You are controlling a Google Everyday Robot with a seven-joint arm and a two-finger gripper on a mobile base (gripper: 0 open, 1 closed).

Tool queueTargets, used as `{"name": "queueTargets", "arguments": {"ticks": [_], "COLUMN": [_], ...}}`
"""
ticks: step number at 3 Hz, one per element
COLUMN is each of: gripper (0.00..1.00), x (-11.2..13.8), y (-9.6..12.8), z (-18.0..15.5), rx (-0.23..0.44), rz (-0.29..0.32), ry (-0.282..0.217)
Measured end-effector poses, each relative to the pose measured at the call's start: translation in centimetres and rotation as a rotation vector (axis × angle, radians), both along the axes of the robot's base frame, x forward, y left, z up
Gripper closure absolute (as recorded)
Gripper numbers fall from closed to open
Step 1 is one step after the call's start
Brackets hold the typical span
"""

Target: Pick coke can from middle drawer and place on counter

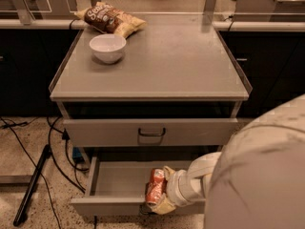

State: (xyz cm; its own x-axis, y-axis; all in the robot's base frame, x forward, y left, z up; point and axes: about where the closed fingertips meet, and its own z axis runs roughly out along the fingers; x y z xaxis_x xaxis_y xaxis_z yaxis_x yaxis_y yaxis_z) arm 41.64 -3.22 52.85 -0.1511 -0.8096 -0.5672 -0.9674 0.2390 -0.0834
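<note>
The coke can (156, 185), red with white lettering, stands nearly upright inside the open middle drawer (116, 187), near its front right. My gripper (161, 190) reaches in from the right and is shut on the can, with one tan finger behind it and one in front by the drawer's front panel. The arm's white bulk fills the lower right. The counter (181, 61) is the grey top slab above.
A white bowl (108, 47) and a brown-and-yellow chip bag (108, 19) sit at the counter's back left. The closed grey drawer front (152, 131) with a dark handle is above the open drawer. Cables (52, 147) and a black pole (31, 185) lie on the floor at left.
</note>
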Motion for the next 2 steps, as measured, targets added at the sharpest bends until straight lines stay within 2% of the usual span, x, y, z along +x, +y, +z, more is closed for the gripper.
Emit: {"name": "queueTargets", "arguments": {"ticks": [1, 2], "gripper": [1.00, 1.00], "x": [0.9, 3.1], "y": [-1.8, -4.4], "z": [2.2, 4.8], "rx": [0.034, 0.109], "rz": [-0.043, -0.092], "ry": [0.014, 0.010]}}
